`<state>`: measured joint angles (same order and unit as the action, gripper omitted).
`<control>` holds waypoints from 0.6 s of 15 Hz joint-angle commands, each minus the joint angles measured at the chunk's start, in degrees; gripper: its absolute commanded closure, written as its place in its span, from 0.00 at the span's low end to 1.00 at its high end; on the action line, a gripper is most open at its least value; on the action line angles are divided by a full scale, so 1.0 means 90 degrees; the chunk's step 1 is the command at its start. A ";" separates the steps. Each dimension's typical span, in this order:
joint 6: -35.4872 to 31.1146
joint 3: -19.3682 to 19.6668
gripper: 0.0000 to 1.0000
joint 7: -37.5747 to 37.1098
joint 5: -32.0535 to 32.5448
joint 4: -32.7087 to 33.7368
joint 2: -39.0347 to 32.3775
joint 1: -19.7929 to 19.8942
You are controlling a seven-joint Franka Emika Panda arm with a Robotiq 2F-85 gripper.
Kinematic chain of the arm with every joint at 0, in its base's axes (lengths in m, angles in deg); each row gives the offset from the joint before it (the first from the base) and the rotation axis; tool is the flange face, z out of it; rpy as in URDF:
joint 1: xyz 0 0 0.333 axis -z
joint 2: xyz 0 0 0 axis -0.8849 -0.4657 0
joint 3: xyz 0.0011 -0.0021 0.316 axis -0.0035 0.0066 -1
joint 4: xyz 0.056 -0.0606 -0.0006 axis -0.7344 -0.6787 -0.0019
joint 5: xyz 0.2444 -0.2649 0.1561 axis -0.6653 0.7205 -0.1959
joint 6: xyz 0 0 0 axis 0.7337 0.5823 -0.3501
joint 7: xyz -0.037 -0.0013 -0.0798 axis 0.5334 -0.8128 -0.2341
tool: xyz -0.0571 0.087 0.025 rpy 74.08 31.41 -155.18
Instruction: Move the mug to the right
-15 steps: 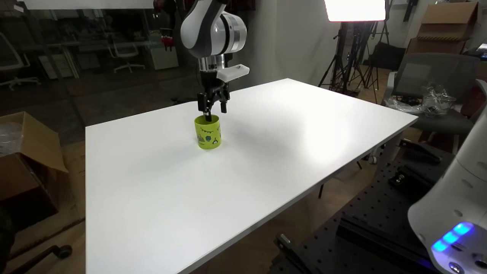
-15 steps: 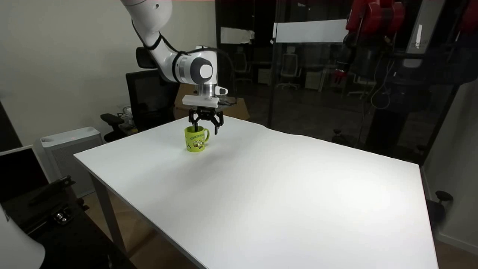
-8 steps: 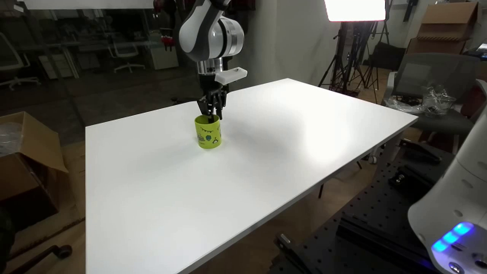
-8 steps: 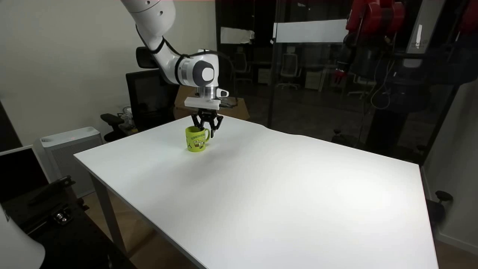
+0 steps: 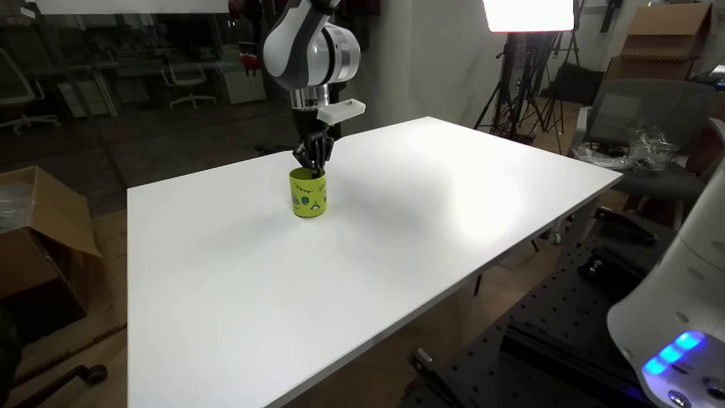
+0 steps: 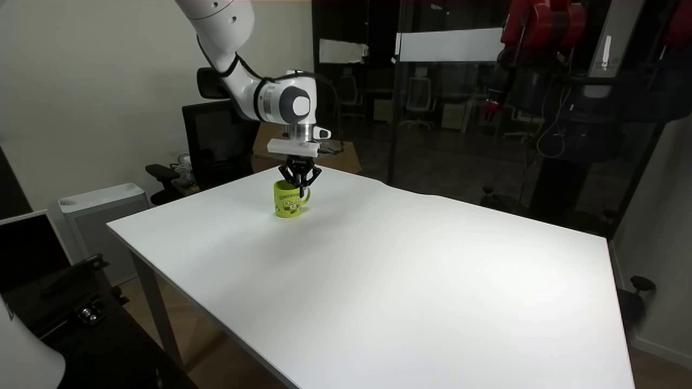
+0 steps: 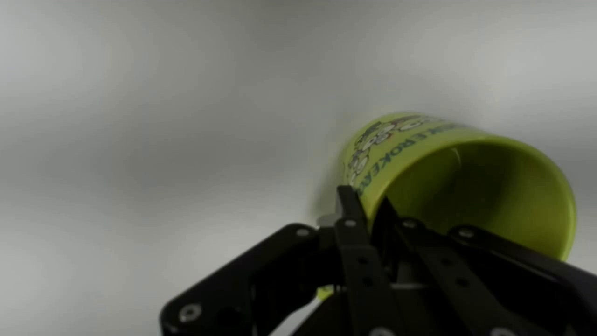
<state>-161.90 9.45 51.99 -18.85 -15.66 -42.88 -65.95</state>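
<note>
Where the pale counter (image 5: 396, 255) ends, other things crowd in. In an exterior view a grey chair (image 5: 626, 116) stands off one corner, near a lit panel (image 5: 529, 16) and black stands (image 5: 510, 85), while a perforated black board (image 5: 527, 314) runs along the near side with the arm's white base (image 5: 679, 294) over it. In an exterior view a dark chair (image 6: 216, 146) stands behind the counter, a white boxy unit (image 6: 102, 216) to one side of it and a red machine (image 6: 540, 27) well apart. Nearest the lime mug (image 5: 307, 195) is the hand (image 7: 367, 200), clamped on its rim, one finger (image 7: 385, 219) inside and one against the outer wall; the handle (image 6: 306, 195) is just beside them. The mug is upright over the far part of the counter in both exterior views, though I cannot tell whether its base touches it. In the wrist view its inside fades into shadow, the floor too dark to make out. A cardboard box (image 5: 25, 260), flap folded out, holds clear plastic (image 5: 14, 207); more clear wrapping (image 5: 651, 150) lies on the grey chair. Another carton (image 5: 660, 48) stands beyond that chair, its contents hidden.
</note>
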 commanded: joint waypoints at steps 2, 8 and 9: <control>0.0095 -0.0014 0.97 -0.0070 0.0045 0.0181 -0.0064 0.0050; -0.0298 0.0183 0.97 -0.0261 -0.0153 -0.0916 0.0615 0.0490; -0.0448 0.0263 0.97 -0.0340 -0.0196 -0.1202 0.0775 0.0604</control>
<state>-162.93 10.49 51.29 -19.47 -18.10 -41.53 -63.21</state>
